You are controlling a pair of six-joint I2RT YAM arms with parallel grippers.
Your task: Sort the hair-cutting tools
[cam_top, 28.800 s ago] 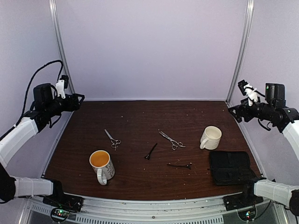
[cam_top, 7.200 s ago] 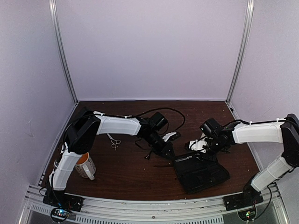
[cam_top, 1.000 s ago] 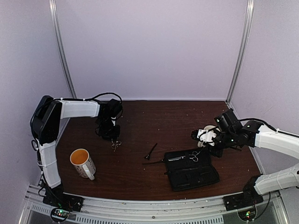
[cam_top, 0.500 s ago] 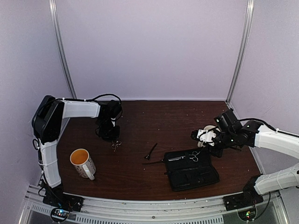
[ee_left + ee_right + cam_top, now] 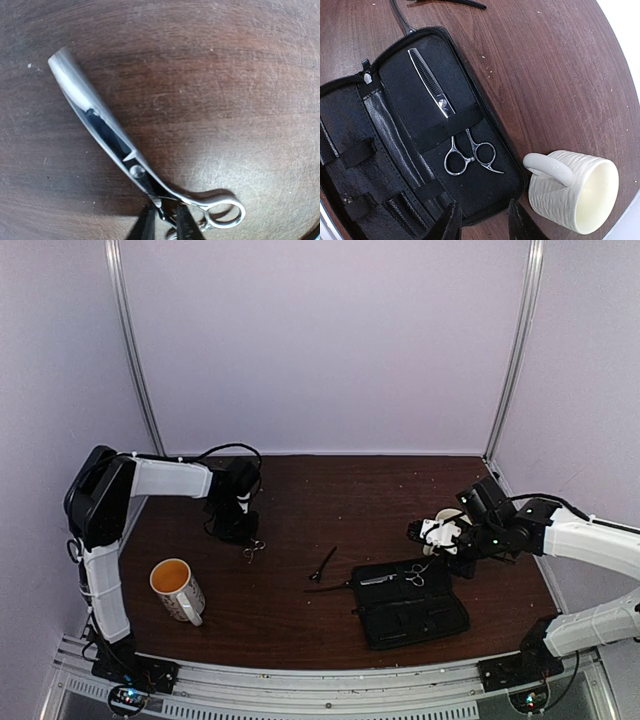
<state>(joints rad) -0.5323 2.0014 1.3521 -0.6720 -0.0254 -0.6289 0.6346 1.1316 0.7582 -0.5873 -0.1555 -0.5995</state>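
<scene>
Left gripper (image 5: 167, 227) sits right on the loose scissors (image 5: 112, 137), fingers drawn narrow either side of the shank just behind the pivot. Pinching or only straddling, I cannot tell. In the wrist view the blades run ahead of the pincer and leftward, with the ring to its right, flat on the table (image 5: 240, 100). Right gripper (image 5: 484, 225), spread and empty, hangs well apart by the case (image 5: 395, 90).

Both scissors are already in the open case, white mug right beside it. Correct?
No. Only one pair of scissors is in the open case, per the right wrist view; the other pair lies on the table by the left gripper. The white mug is beside the case.
</scene>
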